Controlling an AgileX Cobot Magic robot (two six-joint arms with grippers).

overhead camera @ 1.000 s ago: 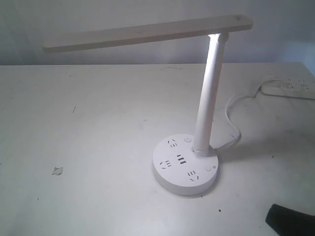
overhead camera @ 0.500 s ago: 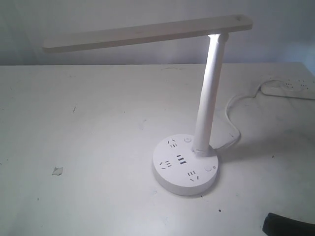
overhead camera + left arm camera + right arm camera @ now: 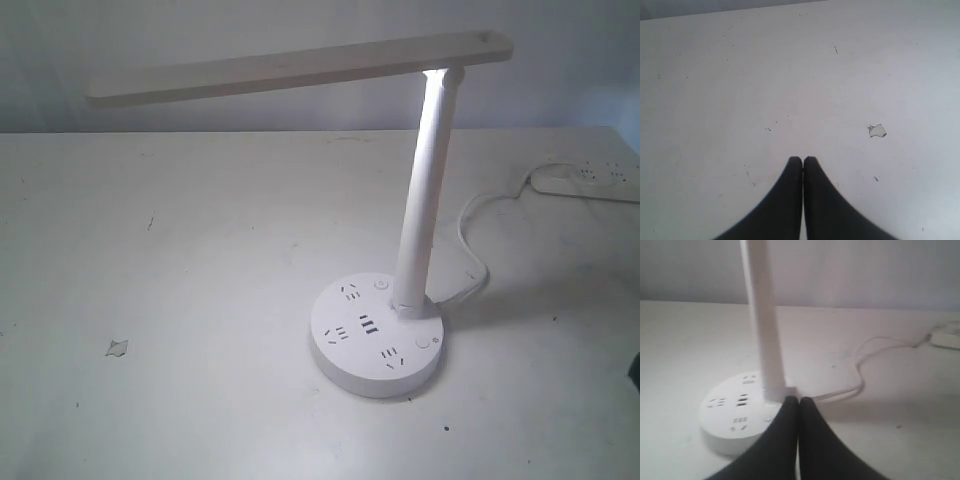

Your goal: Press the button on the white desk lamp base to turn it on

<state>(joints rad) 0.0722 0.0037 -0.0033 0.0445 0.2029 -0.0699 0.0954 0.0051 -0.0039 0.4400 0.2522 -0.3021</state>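
The white desk lamp (image 3: pixel 425 190) stands on the table with its flat bar head (image 3: pixel 300 68) stretching left and a bright glow at the top of the stem. Its round white base (image 3: pixel 375 335) shows black socket holes, USB slots and small round buttons (image 3: pixel 423 343). In the right wrist view the base (image 3: pixel 735 410) and stem (image 3: pixel 764 325) lie just beyond my right gripper (image 3: pixel 799 400), which is shut and empty, apart from the disc. My left gripper (image 3: pixel 803 160) is shut over bare tabletop. In the exterior view only a dark sliver (image 3: pixel 635 368) shows at the right edge.
A white cord (image 3: pixel 470 245) runs from the base to an oblong white power strip (image 3: pixel 590 180) at the far right. A small chip mark (image 3: pixel 117 347) lies on the table at the left, also the chip mark (image 3: pixel 877 130) in the left wrist view.
The dark right gripper at the bottom right corner of the exterior view has drawn back out of frame, leaving only a sliver at the right edge. The lamp has not moved.
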